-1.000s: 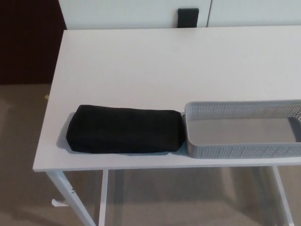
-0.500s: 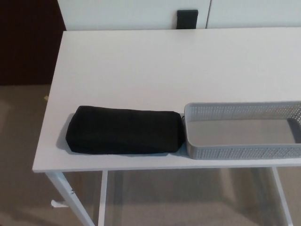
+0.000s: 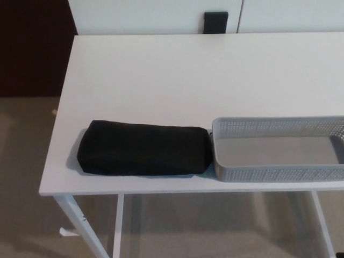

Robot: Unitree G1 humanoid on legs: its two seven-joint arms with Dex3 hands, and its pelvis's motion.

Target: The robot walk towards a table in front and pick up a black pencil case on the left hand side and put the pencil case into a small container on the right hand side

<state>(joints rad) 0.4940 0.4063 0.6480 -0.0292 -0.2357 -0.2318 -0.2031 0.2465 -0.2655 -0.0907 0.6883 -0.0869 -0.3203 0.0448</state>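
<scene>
A black pencil case point(image 3: 143, 148) lies flat near the front edge of the white table point(image 3: 188, 75), towards its left side. Its right end touches or nearly touches a grey perforated container point(image 3: 277, 167), which sits at the front right and runs out of the picture on the right. Nothing lies inside the container where it shows. Only a dark tip of my right hand shows in the head view, at the bottom right corner.
White table legs point(image 3: 80, 223) stand below the front edge over a beige carpet. Behind the table are white cabinet fronts with a small black panel point(image 3: 216, 22). A dark wall or door lies at the far left.
The whole picture has shifted very slightly, so the camera moved a little. The pencil case and container have not moved on the table.
</scene>
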